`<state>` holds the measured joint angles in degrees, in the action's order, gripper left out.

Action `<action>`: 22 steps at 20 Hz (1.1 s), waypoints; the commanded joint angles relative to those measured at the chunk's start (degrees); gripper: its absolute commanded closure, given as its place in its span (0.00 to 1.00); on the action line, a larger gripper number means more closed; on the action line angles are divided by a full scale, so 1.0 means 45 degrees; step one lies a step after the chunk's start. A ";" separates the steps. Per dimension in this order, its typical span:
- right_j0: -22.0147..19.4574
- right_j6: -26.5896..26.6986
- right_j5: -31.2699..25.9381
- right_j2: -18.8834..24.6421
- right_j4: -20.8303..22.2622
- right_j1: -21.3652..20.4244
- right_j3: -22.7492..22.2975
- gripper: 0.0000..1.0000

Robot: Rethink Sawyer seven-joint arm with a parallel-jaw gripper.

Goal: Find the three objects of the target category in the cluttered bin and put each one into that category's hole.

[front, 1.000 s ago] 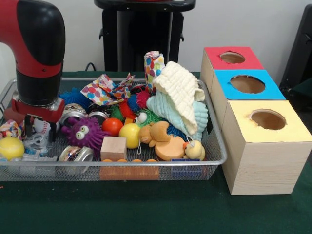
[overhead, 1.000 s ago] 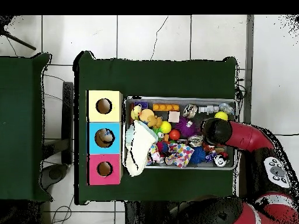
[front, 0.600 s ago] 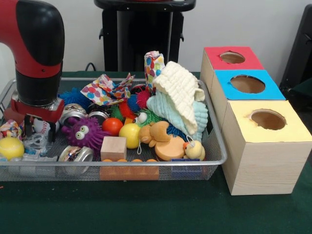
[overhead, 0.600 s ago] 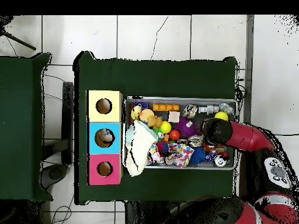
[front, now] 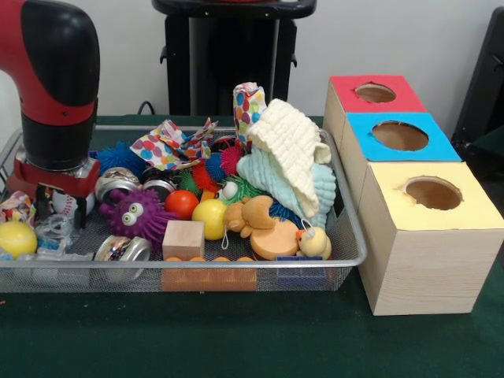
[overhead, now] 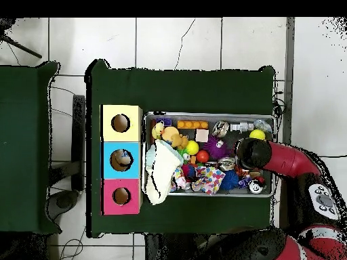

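Observation:
The wire bin (front: 197,264) is heaped with toys, balls, cloths and tins. My gripper (front: 59,214) hangs low over the bin's left end, open, its black fingers (front: 81,211) on either side of a white ball with red stitching (front: 66,204). A clear plastic piece (front: 52,231) and a yellow ball (front: 17,238) lie just in front of it. From above, the red arm (overhead: 252,153) hides the gripper over the right end of the bin (overhead: 210,115). Three boxes with round holes stand beside the bin: red (front: 376,94), blue (front: 400,135) and yellow (front: 432,193).
Mid-bin lie a purple spiky toy with eyes (front: 135,213), an orange ball (front: 181,203), a yellow ball (front: 209,217), a wooden cube (front: 183,238), tins (front: 122,248) and a patterned cloth (front: 169,146). A cream cloth (front: 295,150) is piled high at the right end.
The arm and gripper have shifted slightly to the left in the front view. Nothing in the bin has visibly moved.

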<state>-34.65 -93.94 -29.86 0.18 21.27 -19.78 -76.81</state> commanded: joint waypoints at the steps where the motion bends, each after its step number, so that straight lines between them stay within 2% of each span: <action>1: -0.0408 -0.0400 0.0109 0.0540 0.0397 0.1604 -0.1024 0.00; 22: -0.0541 -0.0361 0.0197 0.0648 0.0363 0.1786 -0.0982 0.00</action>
<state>-34.81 -93.94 -29.86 0.27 21.26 -19.70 -76.81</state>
